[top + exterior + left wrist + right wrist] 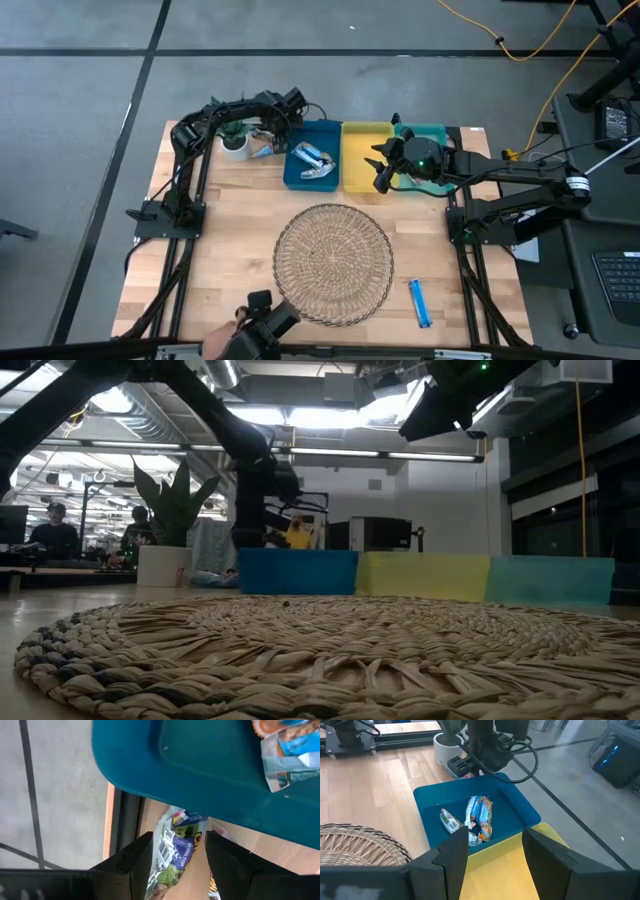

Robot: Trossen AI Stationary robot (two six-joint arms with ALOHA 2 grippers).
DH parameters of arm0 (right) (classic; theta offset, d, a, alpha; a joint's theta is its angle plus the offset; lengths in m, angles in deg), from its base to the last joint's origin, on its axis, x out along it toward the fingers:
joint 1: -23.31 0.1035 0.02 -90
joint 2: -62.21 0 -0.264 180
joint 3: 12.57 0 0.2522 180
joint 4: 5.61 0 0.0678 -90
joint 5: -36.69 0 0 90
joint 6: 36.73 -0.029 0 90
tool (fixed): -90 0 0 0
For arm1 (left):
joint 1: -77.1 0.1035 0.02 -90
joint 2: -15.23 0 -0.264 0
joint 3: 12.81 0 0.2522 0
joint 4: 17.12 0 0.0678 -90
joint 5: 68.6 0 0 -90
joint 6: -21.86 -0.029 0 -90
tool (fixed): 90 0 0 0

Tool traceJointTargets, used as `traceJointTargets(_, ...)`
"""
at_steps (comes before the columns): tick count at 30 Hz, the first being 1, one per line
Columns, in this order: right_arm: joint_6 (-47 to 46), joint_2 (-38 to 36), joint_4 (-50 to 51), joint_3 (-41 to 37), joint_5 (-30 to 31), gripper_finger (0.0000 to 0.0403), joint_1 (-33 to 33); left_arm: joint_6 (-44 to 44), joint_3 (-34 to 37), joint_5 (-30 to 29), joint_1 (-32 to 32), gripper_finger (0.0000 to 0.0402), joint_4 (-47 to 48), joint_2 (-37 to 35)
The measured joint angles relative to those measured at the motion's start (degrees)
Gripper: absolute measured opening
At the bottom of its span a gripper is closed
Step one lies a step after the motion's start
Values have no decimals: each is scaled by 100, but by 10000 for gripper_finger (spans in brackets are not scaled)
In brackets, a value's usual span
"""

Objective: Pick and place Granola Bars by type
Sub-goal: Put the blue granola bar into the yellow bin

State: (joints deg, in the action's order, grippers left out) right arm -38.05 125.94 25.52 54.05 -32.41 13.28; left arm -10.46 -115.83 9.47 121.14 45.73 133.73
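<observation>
Left gripper [175,857], fingers parted around a wrapped bar [176,851], sits just outside the blue tray's [297,180] edge. Right gripper [492,852], open and empty, hangs over the yellow tray [362,180]; blue-wrapped bars [480,817] lie in the blue tray ahead.

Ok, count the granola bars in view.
5 bars: three in the blue tray, one on the table at the left end effector beside that tray, one right of the mat. More may be hidden.
</observation>
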Motion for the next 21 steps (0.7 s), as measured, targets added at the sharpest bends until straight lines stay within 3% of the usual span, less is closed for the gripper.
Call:
traceJointTargets(16,-13,0,0,0,-11,188,0,0,63,-36,74,173,-121,271)
traceJointTargets(21,-13,0,0,0,-13,188,0,7,60,-19,62,144,-108,276)
